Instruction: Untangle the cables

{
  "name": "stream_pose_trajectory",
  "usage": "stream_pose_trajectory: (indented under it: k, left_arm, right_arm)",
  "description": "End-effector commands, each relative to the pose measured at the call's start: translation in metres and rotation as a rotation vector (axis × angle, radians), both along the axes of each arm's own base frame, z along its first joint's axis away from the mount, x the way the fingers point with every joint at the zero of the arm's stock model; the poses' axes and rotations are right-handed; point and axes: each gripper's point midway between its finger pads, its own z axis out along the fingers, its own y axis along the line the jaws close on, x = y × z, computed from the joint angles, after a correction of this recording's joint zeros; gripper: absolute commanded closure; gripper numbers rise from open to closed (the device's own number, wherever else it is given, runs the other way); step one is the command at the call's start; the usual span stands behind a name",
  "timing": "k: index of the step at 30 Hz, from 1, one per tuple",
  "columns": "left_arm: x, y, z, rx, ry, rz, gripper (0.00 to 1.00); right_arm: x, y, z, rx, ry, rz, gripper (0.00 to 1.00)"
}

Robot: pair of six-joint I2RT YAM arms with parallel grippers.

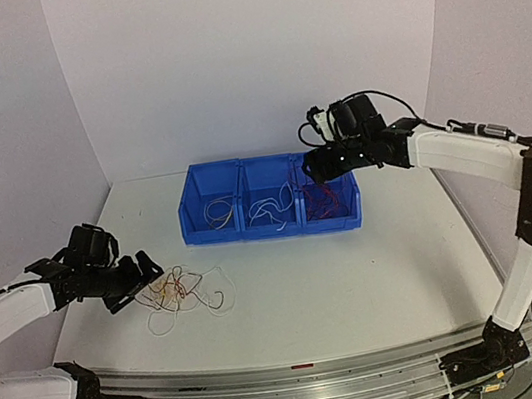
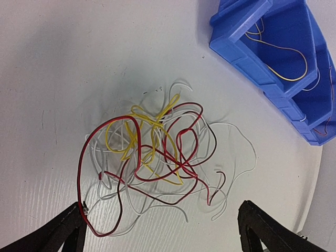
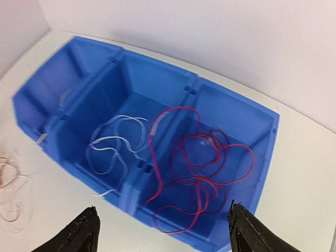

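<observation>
A tangle of red, white and yellow cables (image 1: 184, 291) lies on the white table; in the left wrist view the tangle (image 2: 157, 152) is just ahead of my jaws. My left gripper (image 1: 151, 270) (image 2: 163, 223) is open and empty, and a red loop runs close by its left fingertip (image 2: 76, 215). My right gripper (image 1: 314, 167) (image 3: 163, 223) is open and empty, above the right end of a blue bin. Red cables (image 3: 210, 168) lie in the right compartment, one draped over the divider. White cables (image 3: 113, 147) lie in the middle compartment, yellow-tan ones (image 2: 283, 58) in the left.
The blue three-compartment bin (image 1: 271, 231) (image 2: 236, 50) (image 3: 47, 128) stands at the back middle of the table, near the back wall. Walls close in on the left and right. The table's near edge is a metal rail (image 1: 295, 382) holding both arm bases.
</observation>
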Motion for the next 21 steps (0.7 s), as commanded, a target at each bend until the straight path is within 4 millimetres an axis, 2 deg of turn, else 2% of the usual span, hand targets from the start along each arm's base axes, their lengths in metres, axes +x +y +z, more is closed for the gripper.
stream_pose_trajectory:
  k: [1, 5, 7, 12, 16, 19, 20, 21]
  left_arm:
    - [0.007, 0.008, -0.004, 0.037, 0.006, 0.053, 0.01]
    - [0.017, 0.013, -0.007, 0.076, 0.015, 0.095, 0.0]
    - [0.024, 0.015, -0.007, 0.101, 0.018, 0.114, 0.0]
    - [0.036, 0.015, -0.011, 0.138, 0.038, 0.12, 0.0]
    - [0.046, 0.008, -0.019, 0.139, 0.057, 0.101, 0.01]
    - [0.054, 0.0, -0.026, 0.136, 0.062, 0.062, 0.0]
    - [0.057, -0.004, -0.03, 0.133, 0.067, 0.047, 0.01]
    - [0.06, -0.006, -0.031, 0.135, 0.066, 0.037, 0.01]
  right_arm:
    - [-0.076, 0.083, -0.019, 0.09, 0.13, 0.301, 0.19]
    - [-0.124, 0.153, -0.051, 0.128, 0.261, 0.468, 0.19]
    - [-0.134, 0.179, -0.077, 0.115, 0.313, 0.504, 0.2]
    - [-0.126, 0.22, -0.12, 0.116, 0.381, 0.497, 0.21]
    - [-0.115, 0.234, -0.15, 0.106, 0.41, 0.447, 0.23]
    - [-0.105, 0.24, -0.167, 0.081, 0.394, 0.422, 0.31]
    - [-0.102, 0.243, -0.172, 0.074, 0.387, 0.412, 0.35]
    - [-0.1, 0.245, -0.175, 0.076, 0.388, 0.409, 0.44]
